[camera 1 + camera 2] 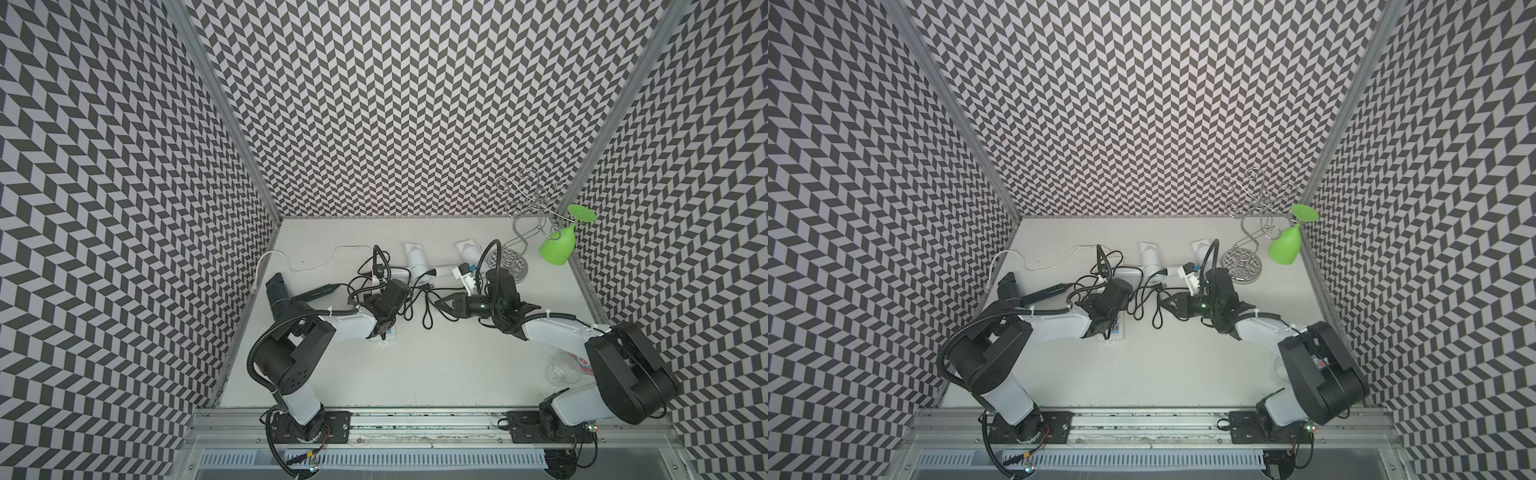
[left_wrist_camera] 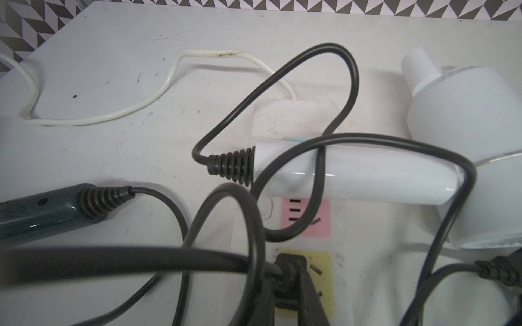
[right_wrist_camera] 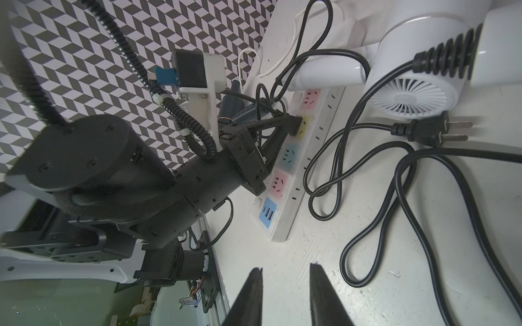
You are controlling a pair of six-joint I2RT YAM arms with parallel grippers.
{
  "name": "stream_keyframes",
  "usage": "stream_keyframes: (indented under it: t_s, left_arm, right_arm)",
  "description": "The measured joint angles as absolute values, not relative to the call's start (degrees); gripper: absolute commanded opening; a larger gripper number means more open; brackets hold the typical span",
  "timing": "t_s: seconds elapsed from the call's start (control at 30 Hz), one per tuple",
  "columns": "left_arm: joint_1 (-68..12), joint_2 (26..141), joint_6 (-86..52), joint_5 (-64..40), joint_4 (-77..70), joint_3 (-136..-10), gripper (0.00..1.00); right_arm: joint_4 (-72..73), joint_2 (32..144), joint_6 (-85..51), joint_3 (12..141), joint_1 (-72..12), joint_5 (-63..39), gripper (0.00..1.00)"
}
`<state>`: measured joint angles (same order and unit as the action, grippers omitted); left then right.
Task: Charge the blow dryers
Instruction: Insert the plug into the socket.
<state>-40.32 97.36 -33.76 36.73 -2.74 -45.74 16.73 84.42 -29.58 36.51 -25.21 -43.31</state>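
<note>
Two white blow dryers [image 1: 415, 259] [image 1: 467, 249] lie at the back of the table, and a black blow dryer [image 1: 278, 291] lies at the left. Their black cords [image 1: 426, 309] tangle across the middle. The white power strip [image 3: 293, 197] with pastel sockets runs under my left arm. My left gripper [image 2: 288, 279] is shut on a black plug [image 2: 291, 265] that sits at the yellow socket [image 2: 324, 265]. A second plug [image 3: 432, 132] lies loose on the table, prongs bare, beside a white dryer's fan end [image 3: 409, 84]. My right gripper [image 3: 285, 271] hovers open over bare table, holding nothing.
A wire glass rack [image 1: 517, 232] stands at the back right with a green glass [image 1: 559, 245] hanging from it. A clear glass [image 1: 563, 370] sits by my right arm's base. The strip's white cord [image 1: 311, 262] trails to the left wall.
</note>
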Motion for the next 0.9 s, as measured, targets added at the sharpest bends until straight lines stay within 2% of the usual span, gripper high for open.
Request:
stream_keyframes:
  t_s: [0.1,0.2,0.33,0.53,0.87,0.9]
  left_arm:
    - [-39.9,96.6,-34.1,33.6,0.3,-45.3,0.36]
    - [-39.3,95.0,-33.6,30.8,2.4,-45.6,0.38]
    - [-38.5,94.2,-32.7,27.2,5.8,-47.1,0.47]
    - [-38.2,89.5,-31.7,22.5,10.1,-48.7,0.65]
    - [-38.2,71.7,-31.2,18.8,13.0,-48.9,0.88]
    - [-38.2,69.4,-31.2,18.8,13.2,-48.8,0.93]
  right_arm:
    - [16.7,84.3,-29.6,36.5,-25.2,-43.3,0.31]
    - [16.5,84.1,-29.5,36.5,-25.2,-43.2,0.33]
    - [16.1,83.7,-29.3,36.5,-25.2,-43.0,0.36]
    - [14.4,82.6,-28.1,36.6,-25.2,-41.3,0.47]
    - [8.6,82.3,-25.4,38.8,-25.2,-34.7,0.68]
    - [7.8,82.3,-25.1,39.3,-25.2,-34.0,0.71]
